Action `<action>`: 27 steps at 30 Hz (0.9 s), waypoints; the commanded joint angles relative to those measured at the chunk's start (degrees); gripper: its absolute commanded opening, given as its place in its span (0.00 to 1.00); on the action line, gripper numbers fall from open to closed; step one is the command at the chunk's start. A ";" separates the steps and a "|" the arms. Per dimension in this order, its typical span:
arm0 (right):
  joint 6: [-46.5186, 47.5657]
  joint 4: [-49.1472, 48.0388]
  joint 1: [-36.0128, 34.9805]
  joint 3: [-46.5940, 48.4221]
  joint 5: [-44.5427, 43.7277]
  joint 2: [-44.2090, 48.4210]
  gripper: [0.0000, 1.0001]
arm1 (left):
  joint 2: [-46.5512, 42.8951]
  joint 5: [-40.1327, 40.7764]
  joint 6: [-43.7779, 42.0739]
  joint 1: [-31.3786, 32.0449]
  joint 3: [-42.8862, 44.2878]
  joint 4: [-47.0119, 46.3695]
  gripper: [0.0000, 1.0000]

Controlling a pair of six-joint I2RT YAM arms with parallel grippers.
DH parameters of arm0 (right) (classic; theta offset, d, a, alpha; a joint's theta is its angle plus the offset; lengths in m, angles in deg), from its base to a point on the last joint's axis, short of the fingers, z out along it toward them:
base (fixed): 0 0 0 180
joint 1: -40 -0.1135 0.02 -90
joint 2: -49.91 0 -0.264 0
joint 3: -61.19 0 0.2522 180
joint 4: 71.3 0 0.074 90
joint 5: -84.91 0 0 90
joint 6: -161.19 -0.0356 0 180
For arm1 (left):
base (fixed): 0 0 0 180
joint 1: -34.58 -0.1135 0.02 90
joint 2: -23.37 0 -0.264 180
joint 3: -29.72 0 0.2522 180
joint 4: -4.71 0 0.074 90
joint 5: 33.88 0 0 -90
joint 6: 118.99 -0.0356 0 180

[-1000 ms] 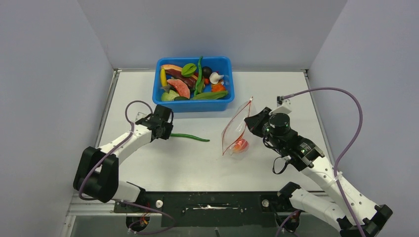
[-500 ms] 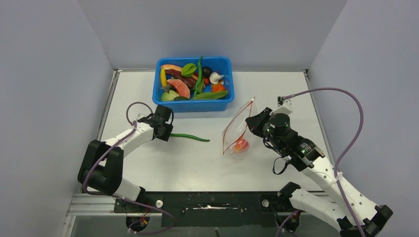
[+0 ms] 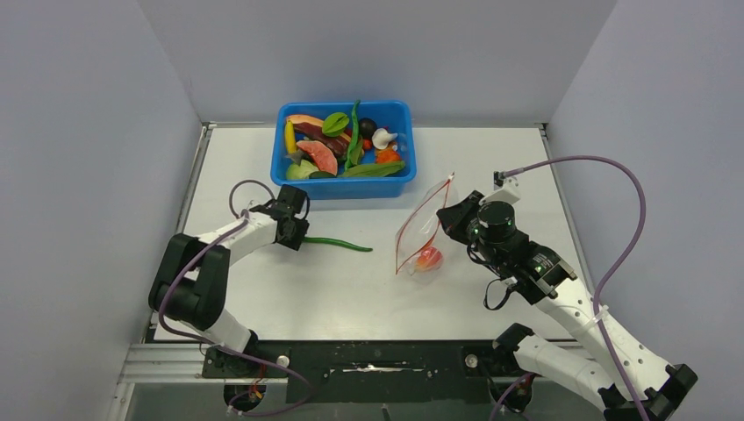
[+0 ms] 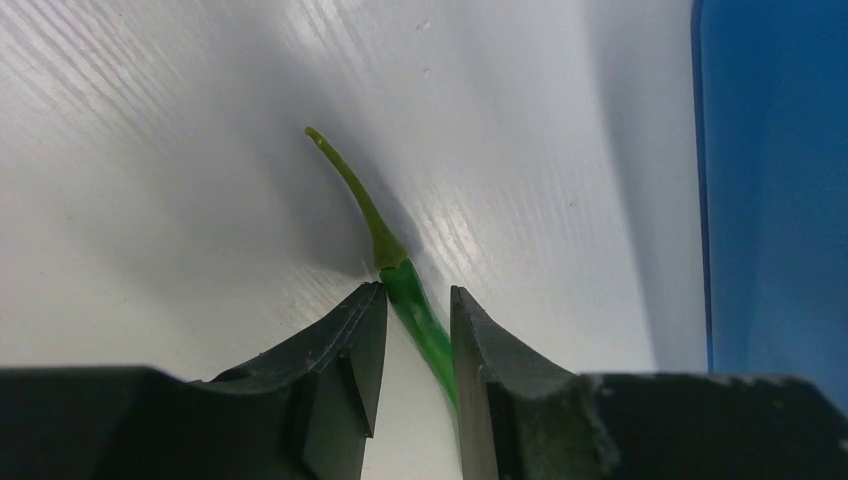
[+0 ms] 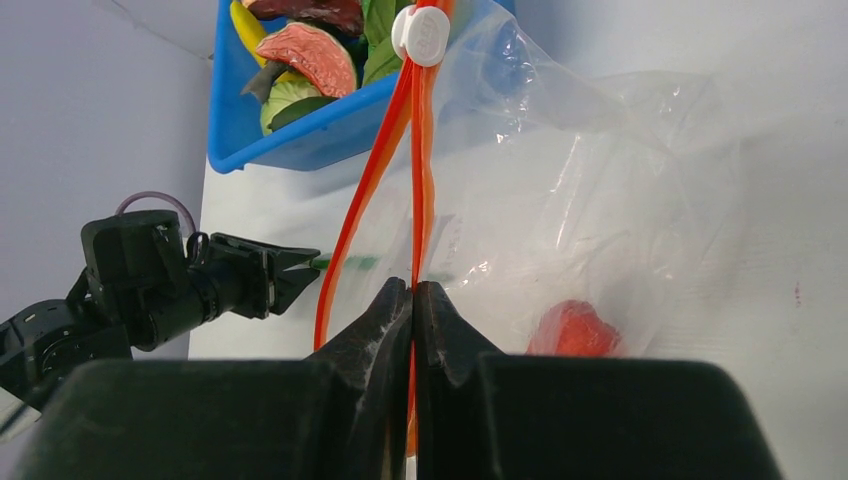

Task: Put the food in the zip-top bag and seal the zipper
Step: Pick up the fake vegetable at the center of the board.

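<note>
The left gripper [image 4: 415, 292] sat low on the table [image 3: 491, 158] with its jaws partly parted on either side of a long green pod [image 3: 338, 243], not clamped: in the wrist view a sliver of table showed between the left-hand finger and the pod, whose thin stem ran out toward 11 o'clock. Seen from above, the pod lay flat and stretched from that claw toward 3 o'clock, its far tip well short of the zip-top bag [image 3: 419, 235]. The blue tub [image 3: 346, 187] of remaining food stood at 12 o'clock from the pod. The right gripper [image 5: 413, 287] was pinched tight on the zipper [image 5: 423, 180], holding the bag's mouth up with the two red-orange strips apart, the slider tab [image 5: 422, 35] at their far end. A red fruit [image 5: 572, 328] rested inside the bag, at 6 o'clock from those fingertips.
</note>
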 commanded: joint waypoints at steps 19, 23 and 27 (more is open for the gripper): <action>0.52 -1.86 0.30 2.85 -1.19 -2.29 0.00 | 4.45 -1.35 -1.62 -0.39 5.60 3.30 0.16; 0.94 -2.16 0.34 3.39 -0.85 -3.08 0.00 | 1.79 -0.53 -0.89 -0.52 4.36 3.51 0.02; 1.72 -3.83 0.23 3.53 0.80 -3.98 0.00 | -1.81 1.09 -1.40 -0.43 3.86 3.34 0.00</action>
